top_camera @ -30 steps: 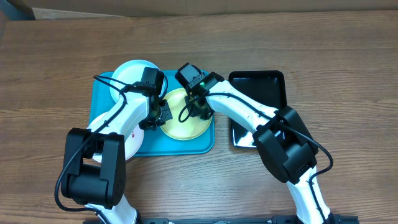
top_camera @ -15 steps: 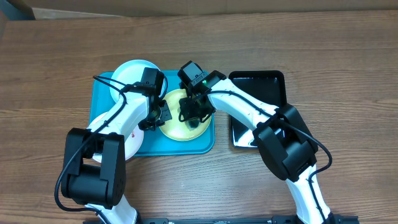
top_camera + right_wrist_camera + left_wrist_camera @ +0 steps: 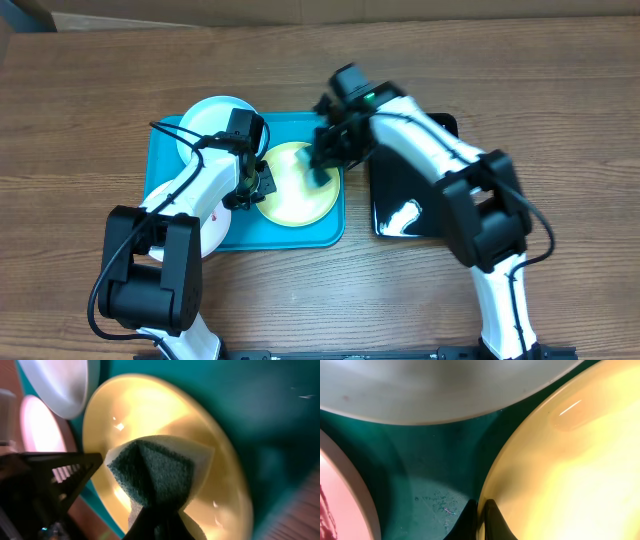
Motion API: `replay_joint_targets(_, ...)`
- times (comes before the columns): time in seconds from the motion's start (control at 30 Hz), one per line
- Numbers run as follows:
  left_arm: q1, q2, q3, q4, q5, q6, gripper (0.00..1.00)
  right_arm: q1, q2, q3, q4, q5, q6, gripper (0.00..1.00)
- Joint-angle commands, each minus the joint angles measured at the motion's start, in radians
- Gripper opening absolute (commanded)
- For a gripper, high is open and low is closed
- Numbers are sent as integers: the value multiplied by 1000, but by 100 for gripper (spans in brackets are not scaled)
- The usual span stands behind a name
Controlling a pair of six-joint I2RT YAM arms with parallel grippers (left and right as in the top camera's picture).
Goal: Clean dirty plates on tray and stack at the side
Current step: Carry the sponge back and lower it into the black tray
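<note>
Yellow plate [image 3: 290, 200] lies on the teal tray [image 3: 300, 235], beside a pink plate [image 3: 212, 120] and a white plate [image 3: 215, 235]. The left wrist and overhead views show the left gripper [image 3: 479, 510] pinched onto its rim. The right wrist and overhead views show the right gripper [image 3: 155, 522] clamping a green sponge [image 3: 155, 467] over it.

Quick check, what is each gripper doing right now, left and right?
Left gripper: closed, pinching the yellow plate at its rim.
Right gripper: closed on the green sponge.
</note>
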Motion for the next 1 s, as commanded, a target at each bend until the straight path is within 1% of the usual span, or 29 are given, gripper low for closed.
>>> replay_joint_targets(0.0, -6, 17, -18, -11, -31, -5, 5, -67, -116, 31, -47, -130, -65, 4)
replay_joint_targets(0.1, -6, 17, -18, -10, -31, -5, 4, -116, -146, 31, -127, -124, -117, 4)
replay_joint_targets(0.2, -6, 17, -18, -10, -32, -5, 4, -171, -163, 31, -215, -63, -141, 4)
replay_joint_targets(0.33, -6, 17, -18, -10, -31, -5, 4, -245, -164, 30, -315, 100, -143, 4)
replay_joint_targets(0.5, -6, 17, -18, -10, -32, -5, 4, -298, -164, 23, -384, 294, -139, 4)
replay_joint_targets(0.57, -6, 17, -18, -10, -32, -5, 4, -301, -164, 5, -382, 380, -122, 4)
replay_joint_targets(0.7, -6, 17, -18, -10, -31, -5, 4, -299, -164, -57, -330, 573, -37, 4)
replay_joint_targets(0.97, -6, 17, -18, -10, -31, -5, 4, -297, -164, -200, -145, 594, -33, 4)
